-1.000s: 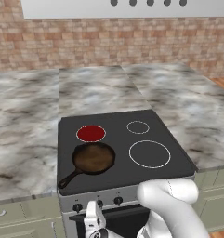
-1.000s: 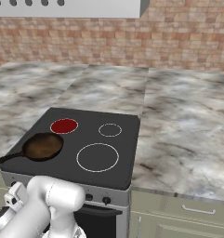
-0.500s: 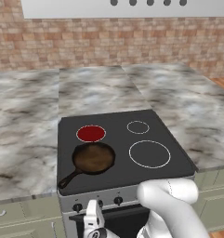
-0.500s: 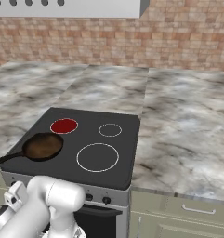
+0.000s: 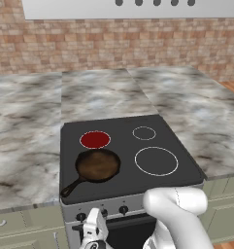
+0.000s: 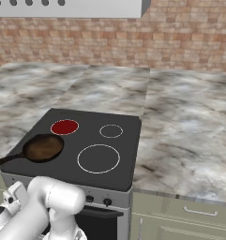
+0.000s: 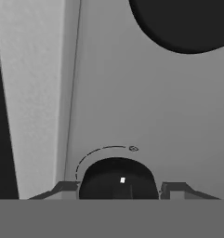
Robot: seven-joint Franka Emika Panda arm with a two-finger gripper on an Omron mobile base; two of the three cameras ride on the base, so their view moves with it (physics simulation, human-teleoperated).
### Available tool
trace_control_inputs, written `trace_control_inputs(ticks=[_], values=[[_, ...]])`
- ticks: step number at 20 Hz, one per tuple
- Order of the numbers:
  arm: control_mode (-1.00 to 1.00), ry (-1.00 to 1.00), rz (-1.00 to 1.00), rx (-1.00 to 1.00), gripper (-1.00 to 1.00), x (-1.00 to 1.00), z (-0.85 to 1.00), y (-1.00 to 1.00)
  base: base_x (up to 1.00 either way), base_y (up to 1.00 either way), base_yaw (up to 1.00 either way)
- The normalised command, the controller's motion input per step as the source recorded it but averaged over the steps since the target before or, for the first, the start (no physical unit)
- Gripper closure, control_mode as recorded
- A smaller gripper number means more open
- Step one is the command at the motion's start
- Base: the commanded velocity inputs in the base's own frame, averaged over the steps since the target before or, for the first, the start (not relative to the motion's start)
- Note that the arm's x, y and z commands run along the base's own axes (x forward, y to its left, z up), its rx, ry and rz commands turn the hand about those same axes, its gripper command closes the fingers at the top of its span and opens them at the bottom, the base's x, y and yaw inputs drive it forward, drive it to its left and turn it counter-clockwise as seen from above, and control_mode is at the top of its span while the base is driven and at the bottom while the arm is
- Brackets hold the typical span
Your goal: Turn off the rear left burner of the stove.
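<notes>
Step in hand: gripper [image 7: 118, 188] astride stove [image 5: 181, 168] knob [image 7: 117, 179], fingers apart. Rear left burner [image 5: 95, 139] glowing red. Next: close, twist off.

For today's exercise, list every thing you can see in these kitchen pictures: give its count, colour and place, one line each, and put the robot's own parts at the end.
stove: one, black glass top with silver front panel, set into the counter.
rear left burner: one, glowing red, back left of the cooktop.
other burners: two, white rings on black, small at rear right, large at front right.
frying pan: one, dark brown, front left of the cooktop, handle toward the front left corner.
knobs: small, black, on the front panel; one sits between the fingertips in the hand view.
counter: grey marble, both sides and behind.
wall: brick, at the back.
range hood: one, pale grey, above.
gripper: one, white, low before the front panel, jaws either side of a knob.
</notes>
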Motion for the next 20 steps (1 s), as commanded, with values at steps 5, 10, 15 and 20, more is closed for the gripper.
trace_control_inputs(ticks=[5,10,15,20], values=[[-1.0,-0.16,-0.26,0.46,1.0,-0.01,0.0,0.0,0.0,0.0,0.0],[-1.0,-0.23,-0.13,0.51,1.0,0.0,0.0,0.0,0.0,0.0,0.0],[-1.0,-0.29,0.0,0.51,1.0,-0.04,0.0,-0.01,0.0,0.0,0.0],[-1.0,-0.3,0.09,0.51,1.0,-0.02,0.0,-0.03,0.0,0.0,0.0]])
